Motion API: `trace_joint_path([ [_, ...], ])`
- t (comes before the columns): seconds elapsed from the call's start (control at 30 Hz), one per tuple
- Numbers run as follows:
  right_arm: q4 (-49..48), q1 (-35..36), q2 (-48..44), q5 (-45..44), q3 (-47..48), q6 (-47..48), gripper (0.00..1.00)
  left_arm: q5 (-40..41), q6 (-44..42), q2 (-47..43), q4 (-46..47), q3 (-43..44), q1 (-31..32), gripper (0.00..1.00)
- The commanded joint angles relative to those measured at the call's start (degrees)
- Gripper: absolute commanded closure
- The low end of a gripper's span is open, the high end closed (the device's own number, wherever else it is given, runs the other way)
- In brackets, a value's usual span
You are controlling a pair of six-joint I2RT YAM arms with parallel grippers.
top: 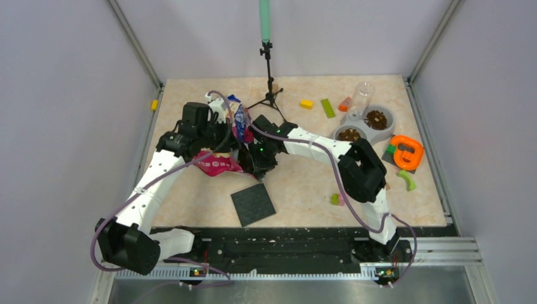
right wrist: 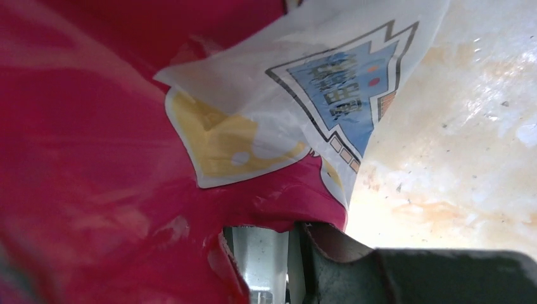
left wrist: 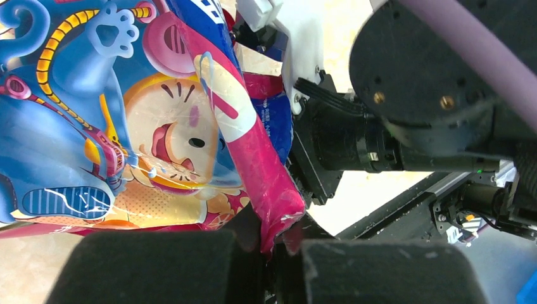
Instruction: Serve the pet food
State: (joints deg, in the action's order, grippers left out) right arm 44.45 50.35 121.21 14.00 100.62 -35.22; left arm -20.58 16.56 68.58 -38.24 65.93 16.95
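- While both arms reach in from either side, their jaws meet on the bag (top: 218, 163), which is held bunched over the left half of the worktop (top: 304, 190).
- Left jaws: closed, pinching a folded pink seam of the bag between the two dark pads (left wrist: 145, 269). The blue cartoon print spreads up and to the left of them.
- Right jaws: partly closed on a pink edge of the bag. Glossy pink foil fills the space above and left of them, a pale printed flap sits just above, and bare worktop shows to their right.
- The two pairs of jaws are close together, with the bag between them.
- Pet food (top: 376, 118): brown heaps in both cups of a grey double bowl (top: 391, 120), well apart from both pairs of jaws, off to their right.
- Kibble inside the bag: cannot tell.
- Black square mat (top: 252, 204): flat on the worktop, on the near side of the jaws.
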Motion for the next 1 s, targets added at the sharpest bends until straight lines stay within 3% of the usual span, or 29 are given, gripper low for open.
trace_joint_path([
  [0.0, -21.65, 0.53, -3.16, -11.79, -9.80, 0.20, 1.00, -8.64, 2.42, -1.71, 7.76, 3.29, 0.89, 1.00],
  [0.17, -32.21, 0.72, -6.00, -13.82, -16.05, 1.95, 1.00, -8.95, 2.64, -1.28, 7.72, 2.74, 0.85, 1.00],
  [0.37, -31.21, 1.01, -2.69, -15.59, -9.85, 5.52, 1.00, -8.91, 3.98, -1.32, 8.29, 2.03, 0.89, 1.00],
  [0.97, -39.29, 3.47, -17.54, -23.39, -26.20, 10.73, 1.00, -5.99, 3.07, -1.09, 7.94, 2.05, 0.89, 1.00],
])
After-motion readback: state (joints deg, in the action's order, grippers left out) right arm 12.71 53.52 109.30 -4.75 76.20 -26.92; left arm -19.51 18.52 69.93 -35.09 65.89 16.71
